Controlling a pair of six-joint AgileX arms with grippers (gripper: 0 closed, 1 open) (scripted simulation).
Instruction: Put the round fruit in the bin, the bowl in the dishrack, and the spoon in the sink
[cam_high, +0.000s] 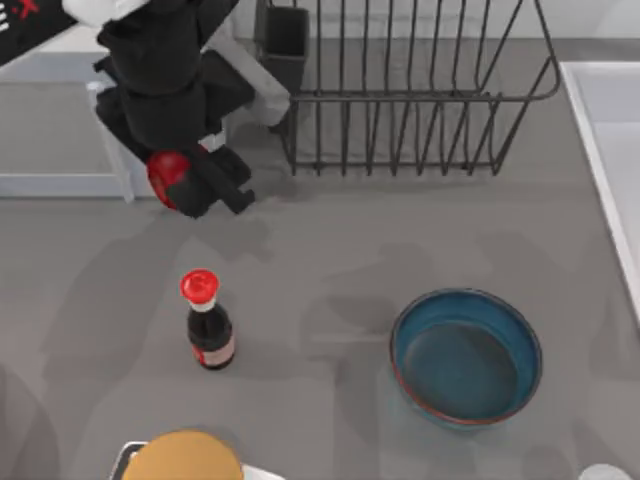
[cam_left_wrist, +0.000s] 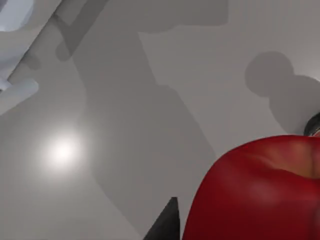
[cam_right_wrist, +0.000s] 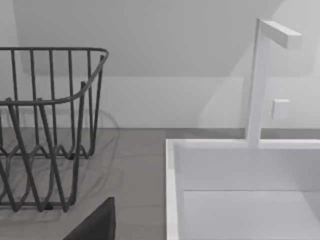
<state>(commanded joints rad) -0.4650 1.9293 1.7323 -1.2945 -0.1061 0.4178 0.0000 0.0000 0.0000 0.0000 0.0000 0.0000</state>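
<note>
My left gripper hangs above the table's back left, shut on the round fruit, a small glossy red ball. That fruit looms large in the left wrist view, beside one dark fingertip. The blue bowl with its red-brown rim stands upright at the front right. At the back stands the dark wire dishrack, also seen as a dishrack in the right wrist view. The pale sink runs along the right edge; its basin has a white tap. The spoon is out of view. A dark part of my right gripper shows low down.
A red-capped dark sauce bottle stands left of centre. An orange-yellow round thing lies at the front edge. A pale white-rimmed box sits at the back left, under my left arm. The rack's black cup is at its left corner.
</note>
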